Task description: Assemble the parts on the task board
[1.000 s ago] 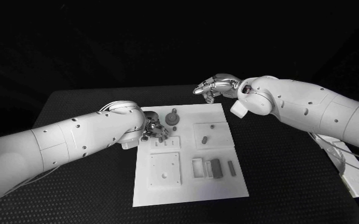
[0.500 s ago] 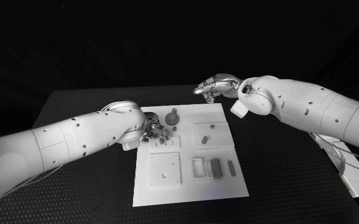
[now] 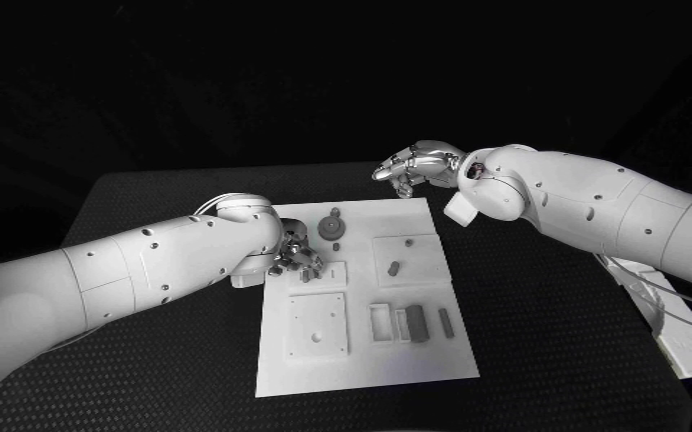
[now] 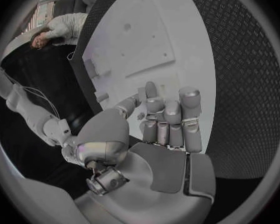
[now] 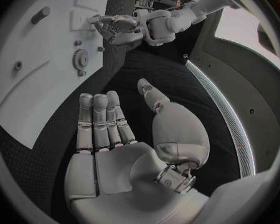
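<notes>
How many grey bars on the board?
2, near the board's right front: a wide bar beside the white frame, a thin bar right of it. The left hand may hide more.

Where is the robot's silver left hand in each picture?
Head view: silver left hand at the white task board's left edge.
Left wrist view: close up, fingers over the board.
Right wrist view: far off, near the round grey part.
Shared landmark: the board.

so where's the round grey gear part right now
In the head view the round grey gear part sits on the white task board's far left, just beyond the left hand.
</notes>
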